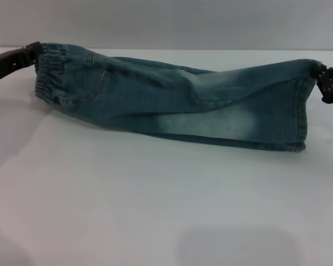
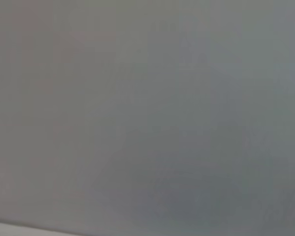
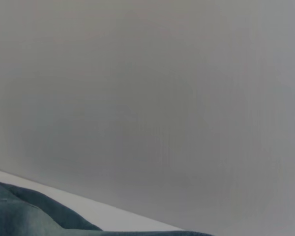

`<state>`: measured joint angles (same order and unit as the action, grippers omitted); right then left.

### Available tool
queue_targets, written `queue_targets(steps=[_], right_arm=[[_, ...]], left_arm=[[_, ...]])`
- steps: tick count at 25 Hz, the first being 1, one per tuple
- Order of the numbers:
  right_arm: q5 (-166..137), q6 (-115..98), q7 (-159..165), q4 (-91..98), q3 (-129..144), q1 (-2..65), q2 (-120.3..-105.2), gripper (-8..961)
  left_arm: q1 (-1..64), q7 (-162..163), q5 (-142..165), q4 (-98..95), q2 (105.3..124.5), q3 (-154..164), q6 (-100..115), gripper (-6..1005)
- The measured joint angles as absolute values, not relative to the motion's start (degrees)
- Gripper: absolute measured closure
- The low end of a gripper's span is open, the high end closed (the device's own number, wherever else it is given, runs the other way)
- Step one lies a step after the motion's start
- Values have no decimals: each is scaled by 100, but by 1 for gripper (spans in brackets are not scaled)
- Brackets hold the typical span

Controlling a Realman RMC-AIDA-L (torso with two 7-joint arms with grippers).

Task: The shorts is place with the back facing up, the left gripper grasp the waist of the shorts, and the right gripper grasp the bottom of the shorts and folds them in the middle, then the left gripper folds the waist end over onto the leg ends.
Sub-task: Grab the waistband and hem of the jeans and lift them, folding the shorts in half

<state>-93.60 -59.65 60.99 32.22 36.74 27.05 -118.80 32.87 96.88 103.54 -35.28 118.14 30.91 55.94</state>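
a: what's at the far left of the head view?

b: the left gripper (image 1: 32, 51), dark, coming in from the left edge. its tip meets the top corner of the waist (image 1: 49, 72), the gathered elastic band, and the cloth hangs from that point, so it is clamped on the waist.

a: and the shorts themselves?

b: the shorts (image 1: 172, 102) are stretched out sideways between the two grippers, folded lengthwise, with the top edge raised and the lower fold resting on the white table (image 1: 155, 210). a patch pocket (image 1: 83, 83) sits just beside the waist, and a pale bleached patch (image 1: 211, 123) shows right of the middle.

a: the right end?

b: the bottom of the shorts (image 1: 301, 113), a straight stitched hem, hangs down at the right. the right gripper (image 1: 328, 83), black and blocky, grips the hem's upper corner at the frame's right edge, pinched closed on it.

a: do the wrist cameras add anything?

b: the left wrist view is only a plain grey wall (image 2: 147, 108). the right wrist view shows the same wall, a strip of white table and a bit of denim at one edge; neither shows fingers.
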Motion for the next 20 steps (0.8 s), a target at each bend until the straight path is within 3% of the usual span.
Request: queue_targets(steps=[20], right_arm=[[-8807,-5653,5607,2880,3728,2777,-11883,954]], left_arm=[[3498,9659,10204,-3496,11829,3840,4626,960]])
